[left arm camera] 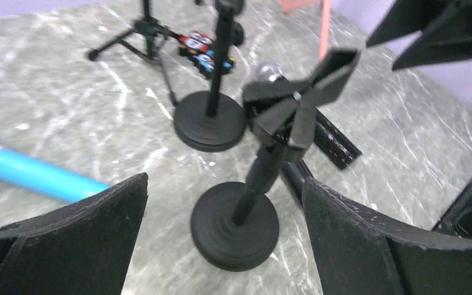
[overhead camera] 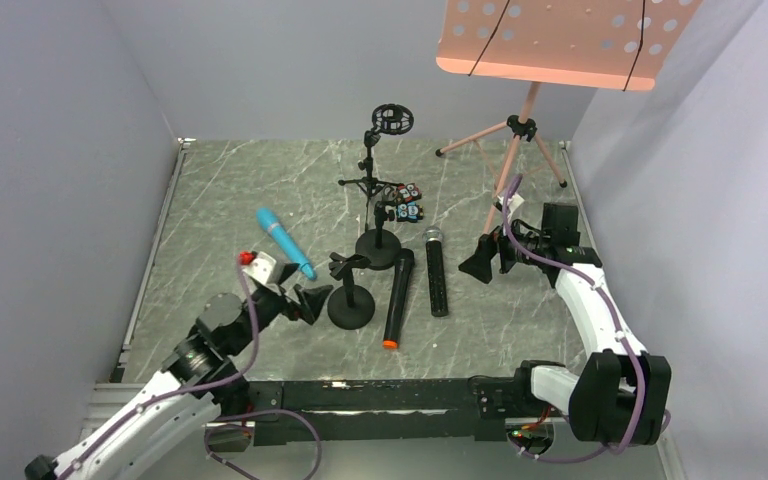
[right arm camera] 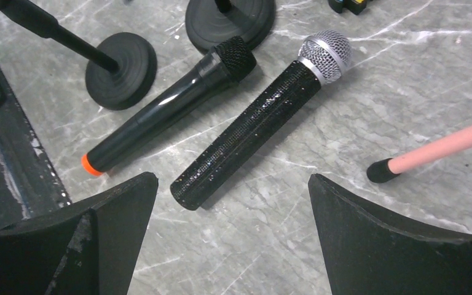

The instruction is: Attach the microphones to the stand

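Left tool (left arm camera: 224, 181) spread wide facing short stand (left arm camera: 236, 228), blue microphone (left arm camera: 31, 175) nearby

In the left wrist view the blue mic (left arm camera: 31, 174) runs off the left edge, and the clip (left arm camera: 298, 101) covers part of the mesh-headed mic (left arm camera: 269, 71). Overhead, the music stand (overhead camera: 560, 40) is cut by the top edge. The coloured item (overhead camera: 407, 200) beside the tripod (overhead camera: 368, 165) is too small to identify.

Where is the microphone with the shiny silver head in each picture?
Top external: the silver-headed microphone lies flat near the middle, just right of the orange-ended microphone.
Left wrist: upper middle, head peeking from behind the stand's clip.
Right wrist: centre, lying slanted, head toward the upper right.
Shared landmark: the short stand's round base.
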Tool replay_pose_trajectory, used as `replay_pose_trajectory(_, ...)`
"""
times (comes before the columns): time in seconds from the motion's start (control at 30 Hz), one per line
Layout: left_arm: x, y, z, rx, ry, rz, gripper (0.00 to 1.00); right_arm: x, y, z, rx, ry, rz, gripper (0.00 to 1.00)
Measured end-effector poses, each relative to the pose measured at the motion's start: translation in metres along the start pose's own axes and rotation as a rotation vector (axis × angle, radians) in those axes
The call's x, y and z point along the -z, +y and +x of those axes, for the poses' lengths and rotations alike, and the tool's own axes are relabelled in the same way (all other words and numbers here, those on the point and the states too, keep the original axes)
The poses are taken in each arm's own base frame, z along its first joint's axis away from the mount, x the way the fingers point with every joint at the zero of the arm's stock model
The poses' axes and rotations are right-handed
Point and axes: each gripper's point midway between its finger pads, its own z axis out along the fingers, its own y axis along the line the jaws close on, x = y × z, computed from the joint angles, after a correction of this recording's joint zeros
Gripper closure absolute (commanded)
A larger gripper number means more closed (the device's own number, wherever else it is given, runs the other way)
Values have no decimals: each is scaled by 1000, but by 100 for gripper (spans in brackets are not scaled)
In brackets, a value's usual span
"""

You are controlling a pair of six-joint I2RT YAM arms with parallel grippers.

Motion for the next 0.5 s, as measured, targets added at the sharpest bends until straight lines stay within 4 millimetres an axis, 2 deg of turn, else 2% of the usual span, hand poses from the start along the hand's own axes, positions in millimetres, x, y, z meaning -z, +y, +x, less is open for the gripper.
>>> replay_pose_trajectory(0.13,24,15,-43,10,-59,-121,1,-4,6,-1,-43,-4,-46,0)
replay_pose_trajectory(0.23,38,23,-65,32,-78,-195,1,-6,8,0,-62,-4,-57,0)
replay_pose_trajectory(0.33,41,30,-66,48,-34,-248,1,-6,11,-2,-70,-9,-70,0)
replay_pose_trajectory(0.5,32,48,-34,104,105,-333,1,-6,12,-3,-75,-12,-74,0)
